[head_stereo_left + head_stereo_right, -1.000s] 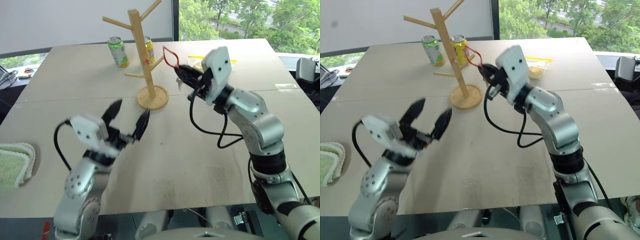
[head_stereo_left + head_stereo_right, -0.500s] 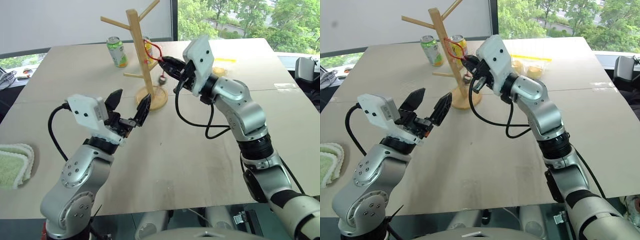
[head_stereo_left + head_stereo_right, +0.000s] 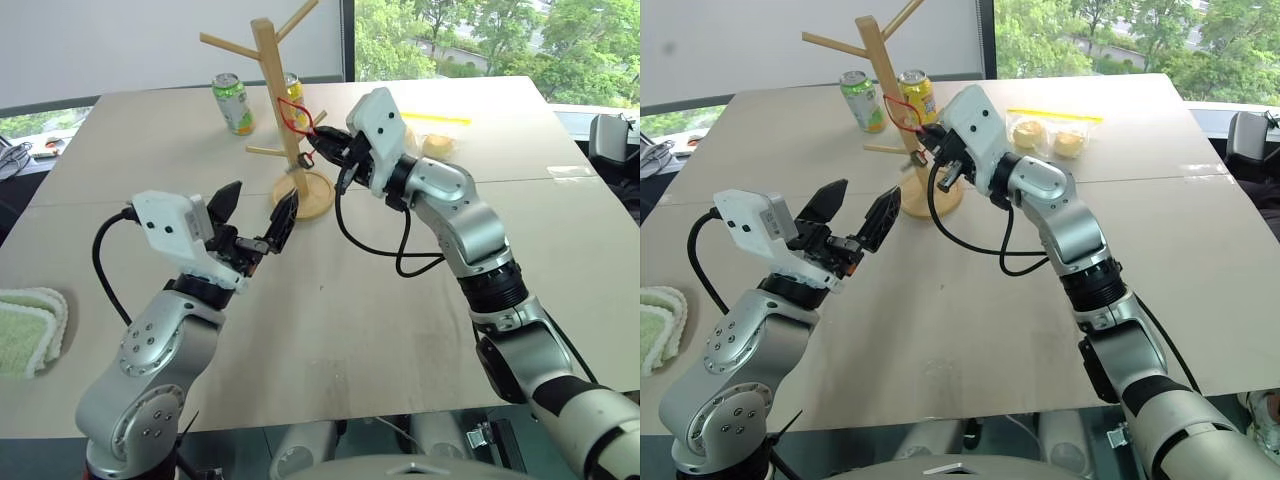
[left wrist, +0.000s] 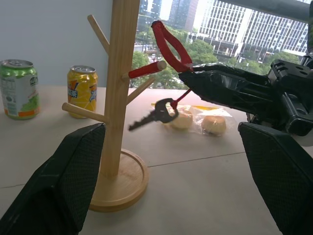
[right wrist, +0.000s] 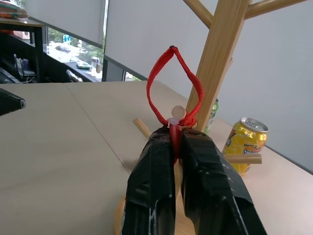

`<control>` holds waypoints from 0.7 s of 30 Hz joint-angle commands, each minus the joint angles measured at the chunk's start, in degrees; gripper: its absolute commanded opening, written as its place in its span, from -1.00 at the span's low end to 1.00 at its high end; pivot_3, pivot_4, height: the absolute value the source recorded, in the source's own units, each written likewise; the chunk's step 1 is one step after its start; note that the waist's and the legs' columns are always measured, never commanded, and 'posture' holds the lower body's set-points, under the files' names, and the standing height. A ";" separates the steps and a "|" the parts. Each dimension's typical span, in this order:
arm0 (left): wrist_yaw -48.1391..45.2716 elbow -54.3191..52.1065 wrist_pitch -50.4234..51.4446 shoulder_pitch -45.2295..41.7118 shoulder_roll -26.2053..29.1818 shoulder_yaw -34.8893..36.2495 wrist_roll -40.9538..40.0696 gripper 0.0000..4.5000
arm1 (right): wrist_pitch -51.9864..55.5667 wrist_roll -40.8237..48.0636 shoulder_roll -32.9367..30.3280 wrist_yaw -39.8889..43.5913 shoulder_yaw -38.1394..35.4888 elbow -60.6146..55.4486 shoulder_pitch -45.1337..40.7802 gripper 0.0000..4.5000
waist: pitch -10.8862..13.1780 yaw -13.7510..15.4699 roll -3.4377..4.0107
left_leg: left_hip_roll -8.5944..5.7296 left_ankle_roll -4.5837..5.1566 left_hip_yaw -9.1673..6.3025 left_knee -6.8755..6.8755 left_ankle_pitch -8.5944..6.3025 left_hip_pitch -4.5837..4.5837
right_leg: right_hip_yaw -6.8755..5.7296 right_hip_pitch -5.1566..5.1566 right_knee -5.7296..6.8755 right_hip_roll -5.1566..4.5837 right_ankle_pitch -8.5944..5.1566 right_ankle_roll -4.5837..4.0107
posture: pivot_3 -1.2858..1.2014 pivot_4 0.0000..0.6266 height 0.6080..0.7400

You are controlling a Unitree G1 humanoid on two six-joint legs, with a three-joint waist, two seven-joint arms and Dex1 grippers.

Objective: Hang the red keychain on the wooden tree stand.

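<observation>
The wooden tree stand (image 3: pixel 268 95) rises from its round base (image 3: pixel 318 196) at the table's far middle. My right gripper (image 3: pixel 320 142) is shut on the red keychain, pinching the cord just below its loop (image 5: pixel 173 81). The loop stands upright against the pole, right at the tip of a low peg (image 5: pixel 178 111). Whether the peg passes through the loop I cannot tell. The dark key (image 4: pixel 155 114) dangles under the fingers. My left gripper (image 3: pixel 257 214) hovers open and holding nothing, nearer to me and left of the stand's base.
A green can (image 3: pixel 233 103) and a yellow can (image 3: pixel 917 95) stand behind the stand. A clear bag with two buns (image 3: pixel 1055 135) lies to the right of them. A folded green towel (image 3: pixel 25 330) rests at the table's left edge.
My right gripper has carried the keychain leftward, from well right of the stand up against its pole. The left gripper stays open and has tilted a little.
</observation>
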 commanded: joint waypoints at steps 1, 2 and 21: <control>0.63 -3.01 -1.05 -0.51 0.44 1.21 0.18 1.00 | -1.62 0.31 1.30 0.22 -0.84 0.72 -2.21 -0.97 | 0.00 0.00 0.00 | 0.00 0.00 0.00 0.00 0.00 0.00 | 0.00 0.00 0.00 0.00 0.00 0.00 | 0.03 -0.52 1.00; 0.71 -3.05 -1.03 -0.55 0.50 1.22 0.28 1.00 | -1.78 0.42 1.61 0.26 -0.97 1.50 -2.40 -0.97 | 0.00 0.00 0.00 | 0.00 -0.01 0.01 0.00 0.00 0.00 | 0.01 0.00 0.00 0.00 0.01 -0.01 | 0.03 -0.52 1.00; 1.81 -2.75 -1.36 -1.84 -0.42 0.29 0.76 1.00 | -11.09 -1.51 6.55 -2.93 -4.55 20.24 -9.75 -0.29 | 0.00 -0.07 0.01 | 0.13 -0.27 0.02 -0.01 0.17 0.00 | 0.06 -0.03 -0.01 0.20 0.09 -0.15 | 0.03 -0.52 1.00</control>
